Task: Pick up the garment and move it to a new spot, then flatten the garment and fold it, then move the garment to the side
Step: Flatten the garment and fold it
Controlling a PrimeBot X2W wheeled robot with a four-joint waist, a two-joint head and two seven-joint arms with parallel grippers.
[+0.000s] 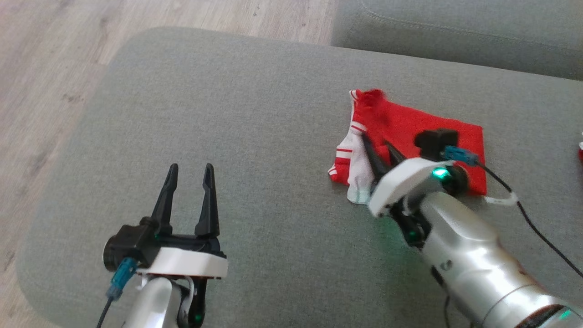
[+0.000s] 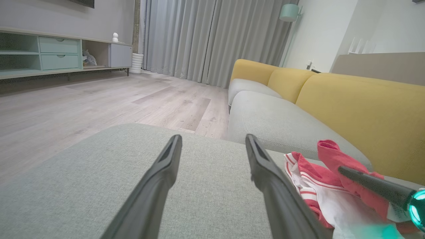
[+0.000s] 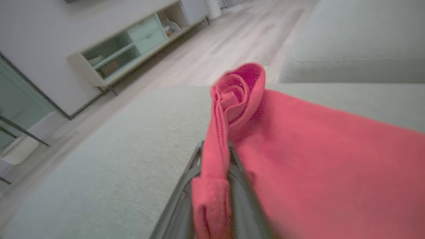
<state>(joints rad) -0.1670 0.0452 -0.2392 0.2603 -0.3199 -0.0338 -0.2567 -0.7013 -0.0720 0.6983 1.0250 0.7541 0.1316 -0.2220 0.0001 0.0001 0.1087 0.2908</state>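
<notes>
The garment is red with white striped trim and lies folded on the right part of the grey cushion. My right gripper is at its left edge, fingers pointing up the view. In the right wrist view a raised fold of the garment stands pinched between the fingers of my right gripper, curled over at the top. My left gripper hovers open over bare cushion at the lower left, well apart from the cloth. In the left wrist view the left gripper is open, with the garment to its right.
Wooden floor lies past the cushion's left and far edges. Another grey seat sits at the back right, with yellow backrests. A black cable trails from my right wrist. A small red item pokes in at the right edge.
</notes>
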